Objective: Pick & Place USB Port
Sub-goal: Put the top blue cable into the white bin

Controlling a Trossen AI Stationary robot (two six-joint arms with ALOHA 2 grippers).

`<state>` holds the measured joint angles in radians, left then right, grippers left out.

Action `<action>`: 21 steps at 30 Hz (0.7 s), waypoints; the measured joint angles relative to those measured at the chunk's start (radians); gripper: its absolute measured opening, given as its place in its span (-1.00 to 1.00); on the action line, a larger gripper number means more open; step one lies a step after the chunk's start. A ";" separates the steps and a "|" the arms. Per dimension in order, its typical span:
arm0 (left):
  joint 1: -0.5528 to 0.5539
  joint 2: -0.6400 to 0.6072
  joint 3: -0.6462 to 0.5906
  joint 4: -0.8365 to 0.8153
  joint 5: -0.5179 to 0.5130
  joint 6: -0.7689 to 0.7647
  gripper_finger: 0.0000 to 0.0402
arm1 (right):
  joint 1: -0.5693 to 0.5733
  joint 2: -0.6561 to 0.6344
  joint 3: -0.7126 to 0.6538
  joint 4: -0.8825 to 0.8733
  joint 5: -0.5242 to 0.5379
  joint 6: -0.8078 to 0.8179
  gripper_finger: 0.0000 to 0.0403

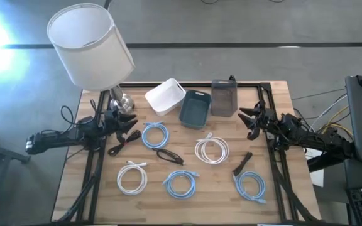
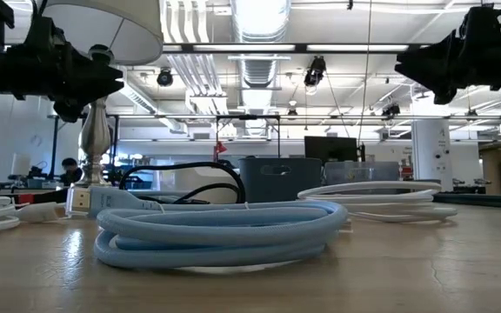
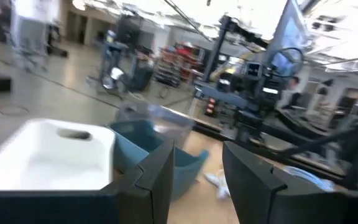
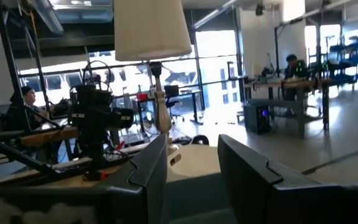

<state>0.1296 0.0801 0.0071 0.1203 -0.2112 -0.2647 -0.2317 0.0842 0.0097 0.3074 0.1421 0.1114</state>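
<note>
Several coiled cables lie flat on the wooden table: light blue coils (image 1: 155, 135) (image 1: 180, 183) (image 1: 251, 186), white coils (image 1: 211, 149) (image 1: 132, 177), and loose black cables (image 1: 168, 156) (image 1: 121, 147). A short black piece (image 1: 242, 163) lies near the right side. In the low view the nearest blue coil (image 2: 216, 230) ends in a metal plug (image 2: 81, 200). My left gripper (image 1: 131, 122) (image 3: 197, 180) hovers open above the table's left side, next to the lamp base. My right gripper (image 1: 247, 119) (image 4: 191, 174) hovers open at the right side, by the grey bin. Neither touches anything.
Three bins stand at the far edge: a white one (image 1: 166, 95), a blue one (image 1: 195, 107) and a grey see-through one (image 1: 224, 97). A lamp with a white shade (image 1: 90, 44) stands at the far left corner on its metal base (image 1: 121, 100). People sit in the room beyond.
</note>
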 joint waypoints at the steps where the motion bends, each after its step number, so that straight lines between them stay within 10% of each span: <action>1: 0.000 0.013 0.000 0.002 0.008 -0.025 -0.30 | 0.000 0.007 0.000 0.014 0.000 -0.023 -0.33; 21: 0.081 0.852 0.377 -0.276 -0.045 -0.083 -0.30 | -0.002 0.309 0.000 0.289 0.027 -0.219 -0.28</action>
<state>0.2110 0.9318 0.3837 -0.1553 -0.2560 -0.3472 -0.2340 0.3933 0.0097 0.5964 0.1689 -0.1078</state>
